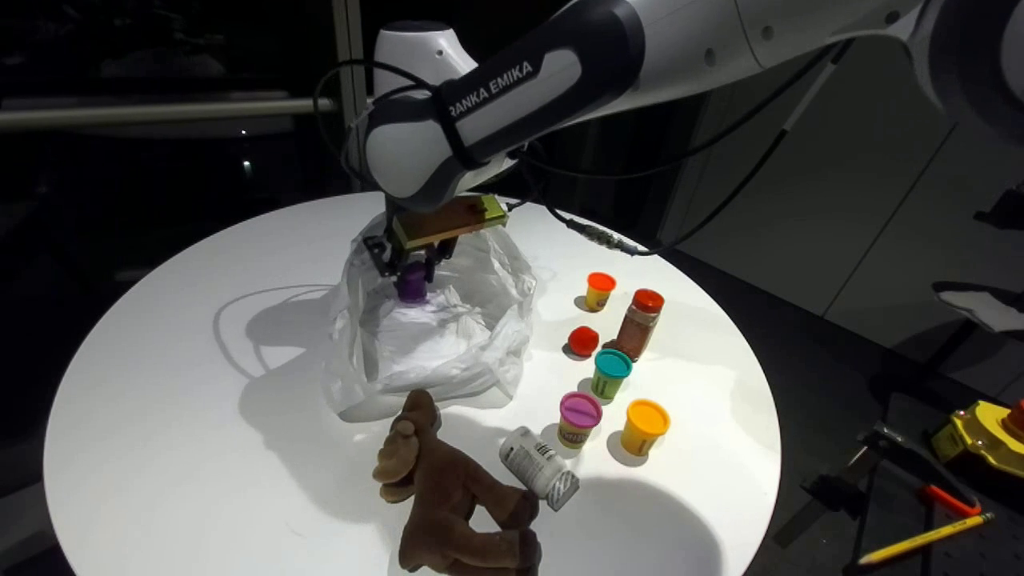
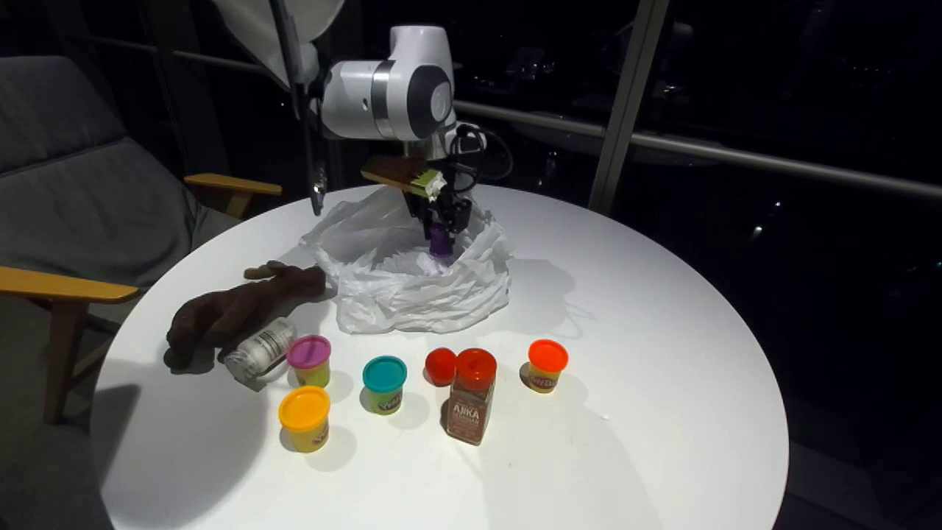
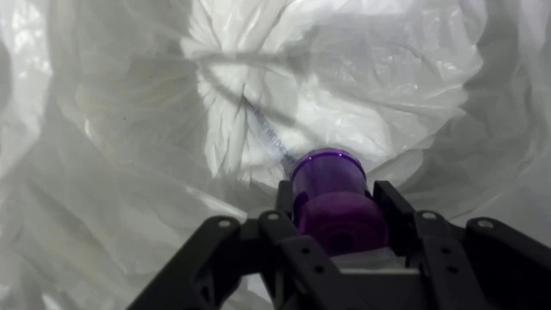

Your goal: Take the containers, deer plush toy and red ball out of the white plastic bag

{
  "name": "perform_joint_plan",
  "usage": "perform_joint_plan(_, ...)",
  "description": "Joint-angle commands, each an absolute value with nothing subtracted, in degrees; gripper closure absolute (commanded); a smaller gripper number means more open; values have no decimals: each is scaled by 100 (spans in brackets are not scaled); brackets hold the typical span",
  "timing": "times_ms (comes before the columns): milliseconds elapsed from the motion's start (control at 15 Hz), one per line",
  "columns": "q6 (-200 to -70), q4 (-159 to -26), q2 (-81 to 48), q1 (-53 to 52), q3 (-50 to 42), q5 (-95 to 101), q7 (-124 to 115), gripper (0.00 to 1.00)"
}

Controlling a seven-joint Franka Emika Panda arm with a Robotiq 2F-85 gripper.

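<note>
Purple container (image 1: 413, 286), in an exterior view, pokes out right below the end effector (image 1: 412, 276), long axis near upright, over toward the far edge of the table (image 1: 160, 384). In an exterior view it's down inside the white plastic bag (image 2: 423, 309), so I'd guess straight up past the rim, then sideways. Wrist view: jaws partway apart, snug on both sides, so it's gripped. Can't tell if it touches the bag's bottom.
</note>
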State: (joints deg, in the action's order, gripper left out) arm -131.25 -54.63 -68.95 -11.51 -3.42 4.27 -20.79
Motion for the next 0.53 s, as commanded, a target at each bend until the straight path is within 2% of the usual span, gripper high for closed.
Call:
perform_joint_plan(0, -12975, -6842, -5782, -1380, -246, 368, -2314, 75)
perform_joint_plan(467, -13786, -8491, -4378, -1721, -247, 249, -2991, 75)
